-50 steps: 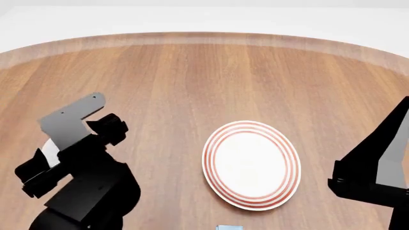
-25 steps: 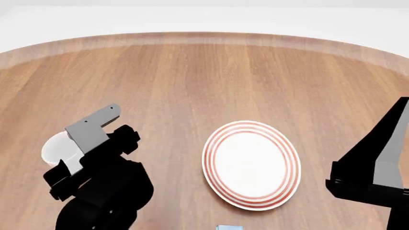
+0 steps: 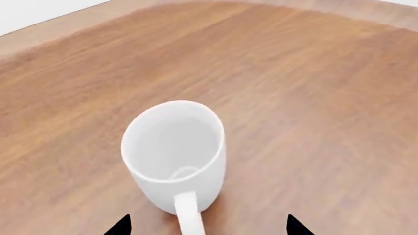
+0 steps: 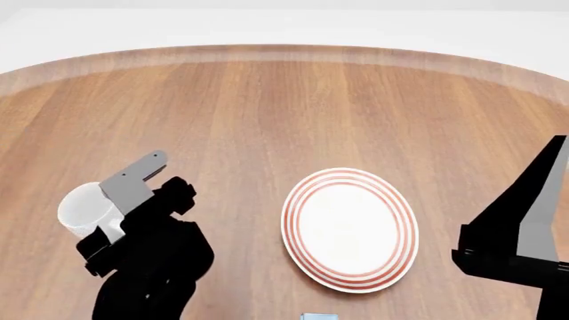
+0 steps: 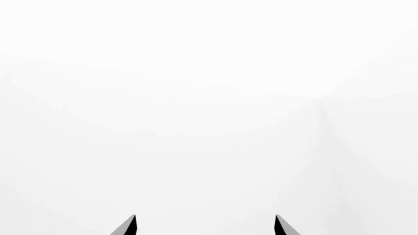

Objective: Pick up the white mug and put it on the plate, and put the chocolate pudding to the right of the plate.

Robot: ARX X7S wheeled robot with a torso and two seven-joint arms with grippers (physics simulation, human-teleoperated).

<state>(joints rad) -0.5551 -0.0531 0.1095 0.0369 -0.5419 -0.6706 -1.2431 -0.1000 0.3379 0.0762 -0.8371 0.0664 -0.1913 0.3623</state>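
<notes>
White mug [image 4: 82, 204]: glossy ceramic, upright on the wooden table [image 4: 266, 107] at far left; our left arm hides its handle side.
Left gripper [image 3: 207, 226]: fingers spread wide, gripping nothing, handle between the tips.
Plate [image 4: 350, 229]: round, red-ringed, bare.
Chocolate pudding [image 4: 318, 317]: mostly cut off.
Right gripper [image 5: 205, 225]: spread apart, empty.

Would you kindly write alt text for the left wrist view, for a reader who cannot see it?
A plain glossy white ceramic mug stands upright and empty on a brown wooden table, its loop handle pointing toward the camera. The two black fingertips of the open left gripper show at the picture's edge, either side of the handle, not touching the mug.
</notes>
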